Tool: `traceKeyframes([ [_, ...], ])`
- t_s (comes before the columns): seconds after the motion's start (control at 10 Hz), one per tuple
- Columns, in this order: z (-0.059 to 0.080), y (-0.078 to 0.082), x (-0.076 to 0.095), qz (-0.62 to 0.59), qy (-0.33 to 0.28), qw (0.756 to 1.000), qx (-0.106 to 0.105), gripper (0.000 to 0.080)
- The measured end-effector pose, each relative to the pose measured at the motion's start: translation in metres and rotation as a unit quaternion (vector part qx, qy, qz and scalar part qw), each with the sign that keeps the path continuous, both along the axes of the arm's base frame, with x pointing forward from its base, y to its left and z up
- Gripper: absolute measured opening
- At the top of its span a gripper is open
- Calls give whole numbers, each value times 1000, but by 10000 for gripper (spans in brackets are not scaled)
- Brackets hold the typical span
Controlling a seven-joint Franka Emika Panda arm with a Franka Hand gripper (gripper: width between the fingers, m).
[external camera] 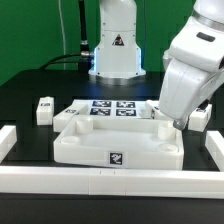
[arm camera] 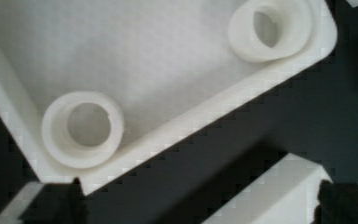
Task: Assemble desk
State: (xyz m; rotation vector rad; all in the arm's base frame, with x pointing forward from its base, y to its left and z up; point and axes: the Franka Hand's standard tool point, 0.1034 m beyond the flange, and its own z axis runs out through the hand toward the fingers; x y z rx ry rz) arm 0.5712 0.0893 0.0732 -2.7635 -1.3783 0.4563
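The tabletop (external camera: 115, 140) lies in the middle of the black desk (external camera: 30, 90), inside the white rails (external camera: 110, 182) and just in front of the marker board (external camera: 108, 108). One leg (external camera: 44, 110) lies beyond its corner on the exterior view's left, another leg (external camera: 200, 117) on the right. The claw (external camera: 178, 122) hangs over the tabletop's far right corner, its jaws wide apart and gripping nothing. The wrist view shows two round sockets (arm camera: 83, 128) in the tabletop's white face.
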Motion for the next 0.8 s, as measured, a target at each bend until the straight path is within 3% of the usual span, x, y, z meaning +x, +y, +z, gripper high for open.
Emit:
traceKeyframes([
  [0.5, -2, -1, 1, 17, -2, 1000, 8, 649],
  [0.8, -3, -39, -18, 87, -38, 994, 50, 649],
])
